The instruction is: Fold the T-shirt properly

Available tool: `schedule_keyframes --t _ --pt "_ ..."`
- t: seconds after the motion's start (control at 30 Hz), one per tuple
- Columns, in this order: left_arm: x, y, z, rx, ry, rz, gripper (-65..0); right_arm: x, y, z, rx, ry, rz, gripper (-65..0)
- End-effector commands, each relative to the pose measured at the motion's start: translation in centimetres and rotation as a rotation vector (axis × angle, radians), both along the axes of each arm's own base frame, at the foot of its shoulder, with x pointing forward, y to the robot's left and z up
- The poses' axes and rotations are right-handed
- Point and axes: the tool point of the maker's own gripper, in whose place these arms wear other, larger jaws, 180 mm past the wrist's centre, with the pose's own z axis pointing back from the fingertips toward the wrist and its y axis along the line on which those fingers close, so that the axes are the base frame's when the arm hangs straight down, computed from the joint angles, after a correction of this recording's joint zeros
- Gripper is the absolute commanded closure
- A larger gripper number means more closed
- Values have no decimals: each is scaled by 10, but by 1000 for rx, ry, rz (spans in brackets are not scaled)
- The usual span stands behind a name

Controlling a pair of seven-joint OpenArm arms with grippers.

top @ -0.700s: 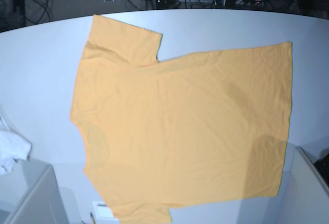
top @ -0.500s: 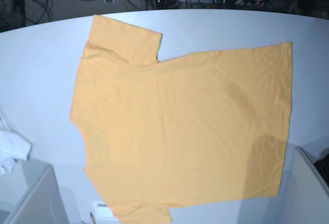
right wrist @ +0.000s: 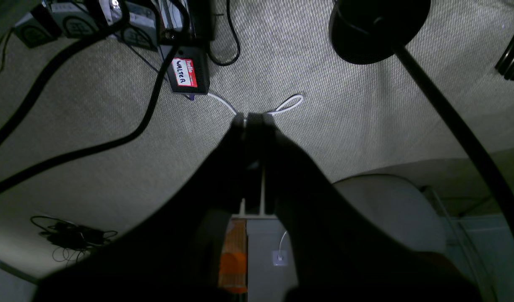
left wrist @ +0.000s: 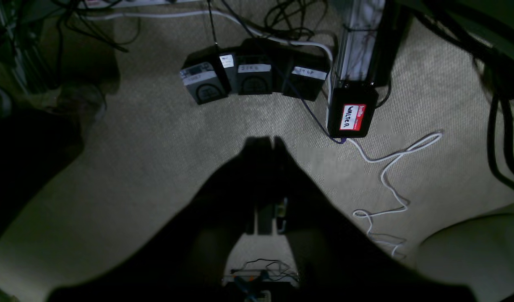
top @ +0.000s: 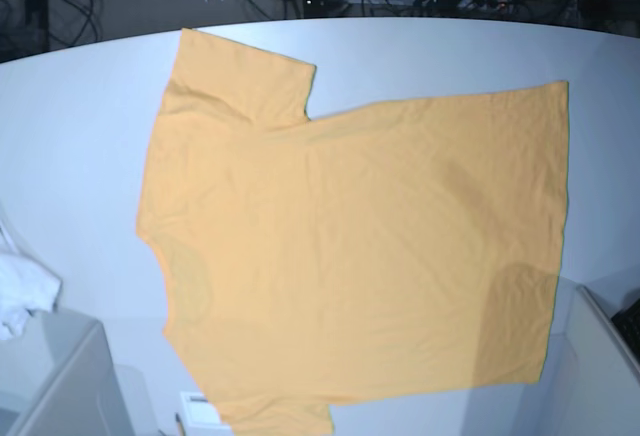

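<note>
The T-shirt (top: 350, 246) lies spread flat across the middle of the counter (top: 80, 146), face down or plain side up, since no lettering shows. One sleeve reaches toward the far edge at the left, the other runs off the near edge, and the hem lies along the right, so the garment sits sideways to the robot. It looks smoothed out, with only faint creases, which suits a fold that has not yet begun: nothing is doubled over and no edge is lifted. A white cloth (top: 22, 296) sits bunched at the near left, well apart from the shirt and no part of the job. Both arms are parked beyond the far edge of the counter, off the work, which is likely why the whole shirt is clear to see. The left hand (left wrist: 267, 140) is pressed together with nothing in it and points down at the carpet (left wrist: 156, 138), over a row of black pedals (left wrist: 252, 75) and a labelled black box (left wrist: 351, 115). The right hand (right wrist: 252, 118) is likewise closed and empty, hanging over the same carpet near a white cable (right wrist: 288, 102). My judgement is that the first move will be to bring both hands over to the sleeve and hem edges.
</note>
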Motion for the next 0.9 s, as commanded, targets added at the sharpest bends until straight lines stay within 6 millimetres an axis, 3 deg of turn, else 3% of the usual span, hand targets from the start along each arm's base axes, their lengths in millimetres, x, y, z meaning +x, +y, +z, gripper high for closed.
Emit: schedule_keyframes --t 0.0,0.13,0.3,0.47,0.53,0.77,0.87 --pt "-10 3 1 9 19 1 0 -8 -5 1 -10 19 5 0" --pt "-9 2 2 5 -23 -10 0 -14 -5 2 -11 22 7 0" --pt "-24 -1 8 -4 -59 -32 0 -26 -6 3 -13 33 8 0" --pt "-29 -3 13 -7 -88 -34 0 -39 -21 6 -34 11 12 0" --pt "-35 -3 14 -8 -83 -42 0 -50 -31 10 -48 2 13 0" --pt "-69 1 26 -7 -64 -52 0 -80 -35 27 -58 -52 2 0" --pt "-65 4 42 -8 -140 -61 0 -86 -52 40 -111 -96 -84 0"
